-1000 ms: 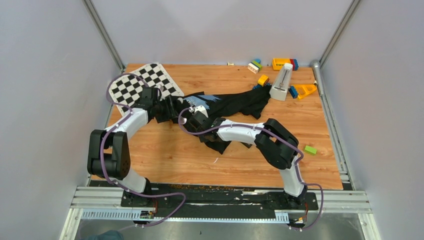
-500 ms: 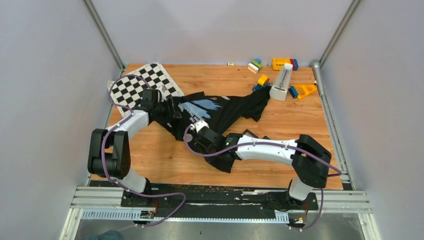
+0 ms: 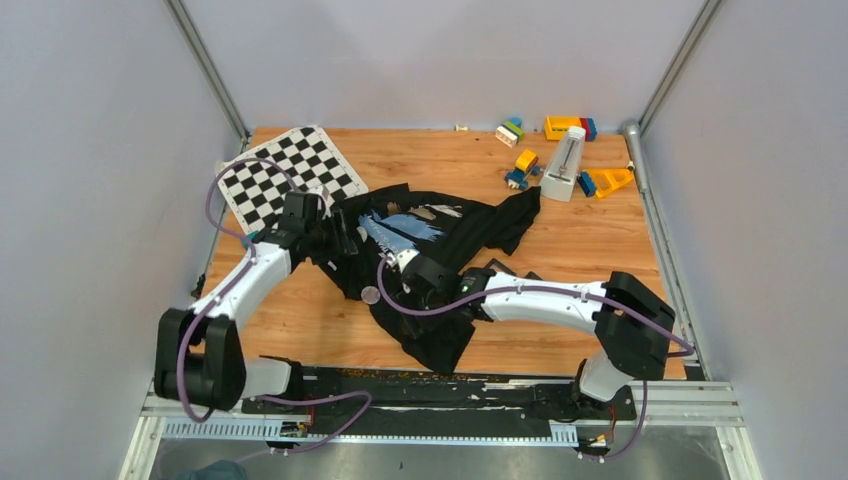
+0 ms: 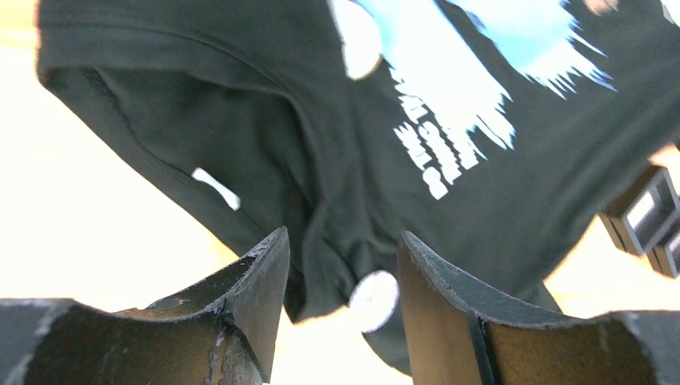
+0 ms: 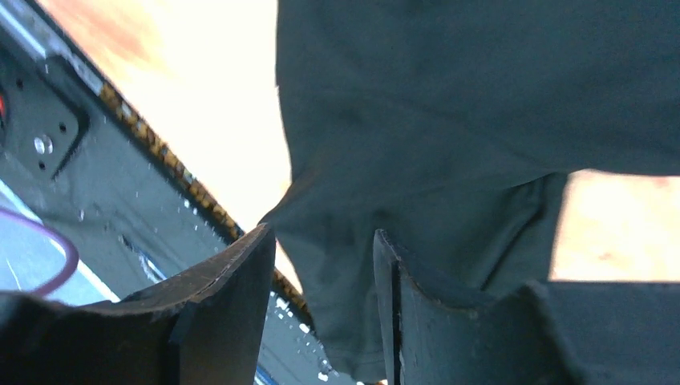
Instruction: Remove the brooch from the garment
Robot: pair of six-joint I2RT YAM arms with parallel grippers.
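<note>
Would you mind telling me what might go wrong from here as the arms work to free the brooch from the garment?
The brooch shows beside a fold of the garment through the left gripper's gap, so closing may pinch cloth too. Whether the right gripper holds the cloth is unclear; unanchored, the garment may drag along, perhaps over the table's near edge.

Pincer (image 5: 322, 237): is being held with its two dark fingers (image 5: 216, 321) apart, and a gap is being left between them.
Garment (image 5: 481, 104): is being shown as black cloth ahead and to the right, with a fold being draped into the gap.
Table (image 5: 200, 104): is being washed out by glare ahead and to the left.
Base plate (image 5: 48, 128): is being shown dark, far left.
Cable (image 5: 72, 253): a purple loop is being cut off at the left edge.
</note>
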